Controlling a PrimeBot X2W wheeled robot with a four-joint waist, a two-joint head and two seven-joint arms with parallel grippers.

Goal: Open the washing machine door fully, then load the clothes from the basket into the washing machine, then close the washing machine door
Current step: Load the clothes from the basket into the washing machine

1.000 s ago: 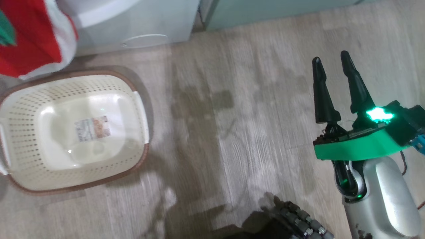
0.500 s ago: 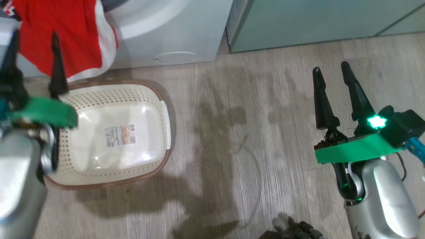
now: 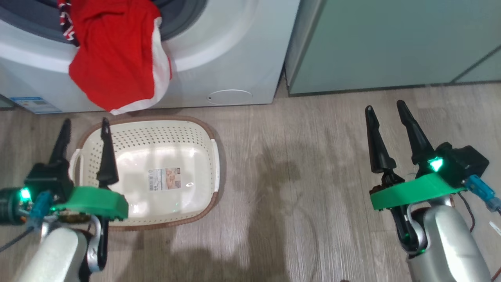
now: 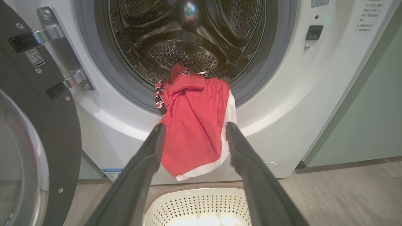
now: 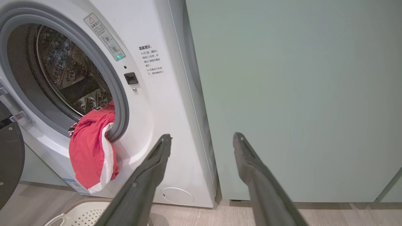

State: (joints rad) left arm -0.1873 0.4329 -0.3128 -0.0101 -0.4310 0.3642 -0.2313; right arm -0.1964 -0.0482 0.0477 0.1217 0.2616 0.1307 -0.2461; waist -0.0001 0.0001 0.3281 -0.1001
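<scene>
Washing machine (image 3: pixel 242 51): white front-loader standing on the wood-look floor (image 3: pixel 297 176), its mouth wide open, with the steel drum (image 4: pixel 188 37) showing behind the grey gasket (image 4: pixel 91 62).
Washing machine door (image 4: pixel 61 135): swung out on its hinge to the left of the opening in the left wrist view, with the black inner ring and the glass bowl facing out.
Clothes (image 3: pixel 113 58): the red garment with white trim lies draped over the lower lip of the opening. A small bunched part sits inside the drum, and the larger part hangs down the white front panel. In the head view the hem ends just short of the basket's far rim.
Basket (image 3: pixel 156 133): on the floor right in front of the machine, below the hanging garment, with its bottom and the label (image 3: pixel 164 179) in plain sight.
Left hand (image 3: pixel 85 119): fingers spread wide and gripping nothing, poised over the basket's left end and pointing at the machine. From its wrist view the fingers frame the garment but stand apart from it.
Right hand (image 3: pixel 384 103): also spread wide and empty, over bare floor well to the right of the basket, facing the pale green cabinet (image 3: pixel 391 43).
Filter cover (image 3: pixel 229 96): round, low on the front, to the right of the hem.
Sticker (image 3: pixel 33 104): blue, at the machine's lower left corner.
</scene>
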